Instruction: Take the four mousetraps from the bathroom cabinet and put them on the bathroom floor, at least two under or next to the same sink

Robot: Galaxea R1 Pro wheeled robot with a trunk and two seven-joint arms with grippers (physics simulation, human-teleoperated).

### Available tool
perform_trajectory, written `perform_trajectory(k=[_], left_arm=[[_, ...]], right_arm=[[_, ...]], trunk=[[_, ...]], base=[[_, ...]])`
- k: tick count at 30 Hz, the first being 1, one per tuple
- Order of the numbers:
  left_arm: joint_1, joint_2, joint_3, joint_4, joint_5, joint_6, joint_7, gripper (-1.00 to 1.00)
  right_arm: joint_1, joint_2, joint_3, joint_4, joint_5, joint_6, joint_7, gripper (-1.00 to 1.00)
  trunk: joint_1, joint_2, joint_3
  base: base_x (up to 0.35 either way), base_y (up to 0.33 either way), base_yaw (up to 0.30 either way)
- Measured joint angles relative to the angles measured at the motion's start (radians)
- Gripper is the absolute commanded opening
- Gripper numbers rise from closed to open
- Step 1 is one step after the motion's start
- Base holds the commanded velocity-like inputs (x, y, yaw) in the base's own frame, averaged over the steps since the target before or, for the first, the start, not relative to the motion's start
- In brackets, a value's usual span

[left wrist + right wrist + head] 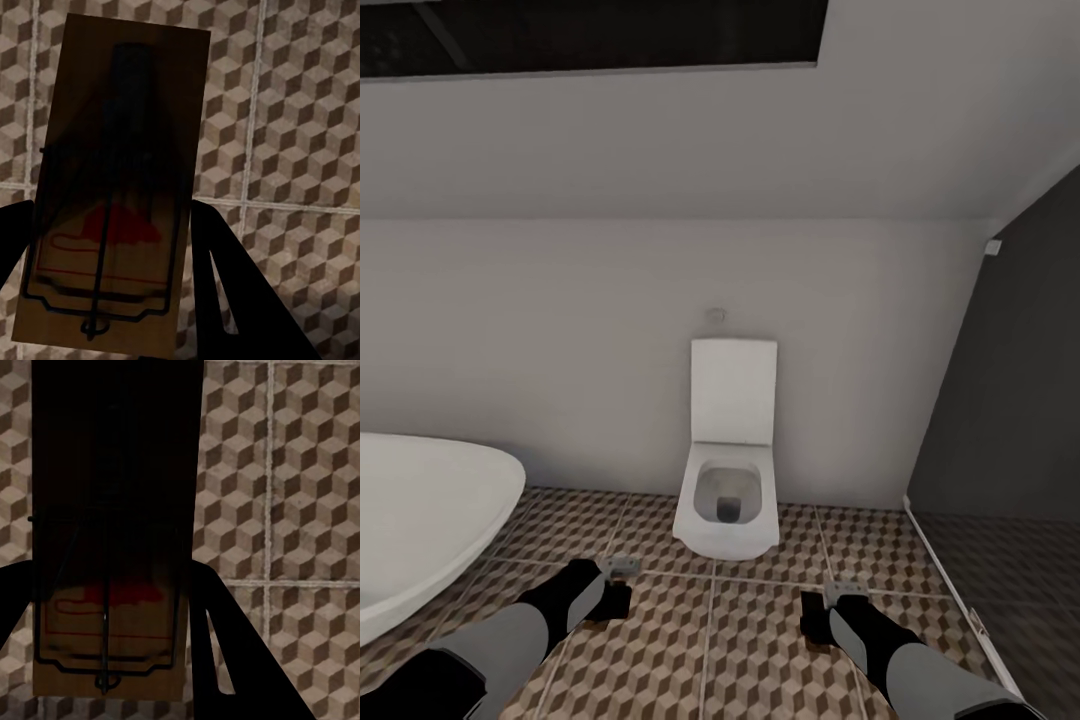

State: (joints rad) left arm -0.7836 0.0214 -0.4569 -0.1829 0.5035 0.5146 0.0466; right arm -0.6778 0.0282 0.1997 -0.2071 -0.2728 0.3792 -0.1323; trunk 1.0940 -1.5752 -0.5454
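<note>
left gripper (pixel 105 225): your jaws are clamped on a mousetrap (pixel 116 187), board held flat between the dark fingers (pixel 225 285), above the bathroom floor (pixel 300 112)
right gripper (pixel 109 585): same deal, jaws gripping a second mousetrap (pixel 112 555) over the cube tiles
head view: both your arms low in front, toilet (pixel 728 480) straight ahead with lid up, bathtub (pixel 420 520) rim on your left, dark wall on your right

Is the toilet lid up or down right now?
Up. In the head view the toilet has its white lid standing upright against the wall, and the open bowl with its dark drain shows below it.
</note>
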Motion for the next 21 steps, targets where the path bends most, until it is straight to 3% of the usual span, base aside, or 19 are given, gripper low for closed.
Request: perform_trajectory(k=[21], left_arm=[[0.000,0.012,0.004,0.005,0.001,0.005,0.000,-1.00]], right_arm=[[0.000,-0.002,0.000,-0.004,0.002,0.000,0.004,-1.00]], trunk=[[0.081,-0.147,-0.071]], base=[[0.000,0.000,0.000]])
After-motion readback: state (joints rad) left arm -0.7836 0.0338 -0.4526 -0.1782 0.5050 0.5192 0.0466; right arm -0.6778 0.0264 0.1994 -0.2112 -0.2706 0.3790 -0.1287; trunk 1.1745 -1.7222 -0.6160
